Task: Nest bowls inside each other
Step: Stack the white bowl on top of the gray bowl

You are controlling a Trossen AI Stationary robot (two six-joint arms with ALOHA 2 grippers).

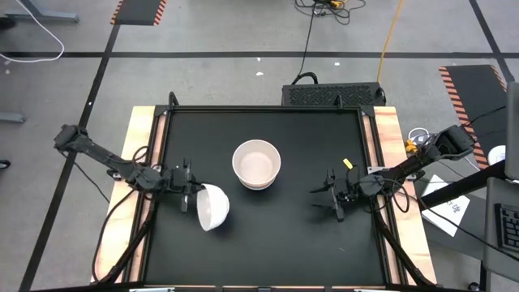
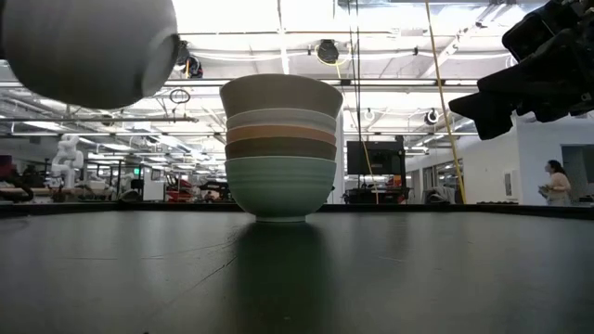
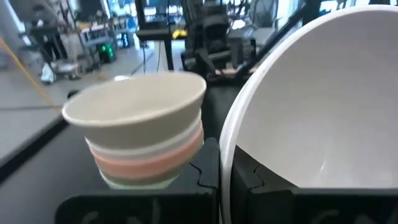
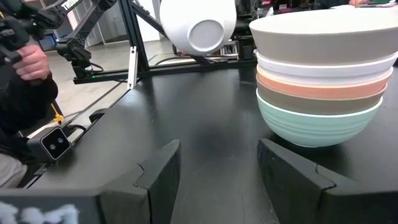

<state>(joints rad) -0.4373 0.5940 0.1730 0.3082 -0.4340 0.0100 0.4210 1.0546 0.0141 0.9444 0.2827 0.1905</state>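
At the table's middle stands a stack of nested bowls (image 1: 256, 164), resting on the foot of its mint green bottom bowl (image 2: 281, 190); above that sit olive-grey, salmon-orange, white and beige-grey ones. My left gripper (image 1: 191, 197) is shut on another white bowl (image 1: 213, 206), held in the air left of and nearer than the stack. That bowl also shows in the low view (image 2: 88, 46) and the right wrist view (image 4: 198, 28). My right gripper (image 1: 328, 197) waits open to the right of the stack (image 4: 323, 74), with nothing between its fingers. My left gripper holds the white bowl by its rim (image 3: 225, 168), which runs between the two fingers, one inside the bowl and one outside. The fingers come about level from the table's left. The bowl is lifted clear and tipped on its side, its foot (image 4: 205, 34) turned toward the right arm.
A small yellow object (image 1: 347, 163) lies on the black tabletop right of the stack. A small camera (image 4: 56, 143) sits at the table's near edge. A person (image 4: 25, 81) stands beyond the table; another person (image 2: 557, 181) is far off in the room.
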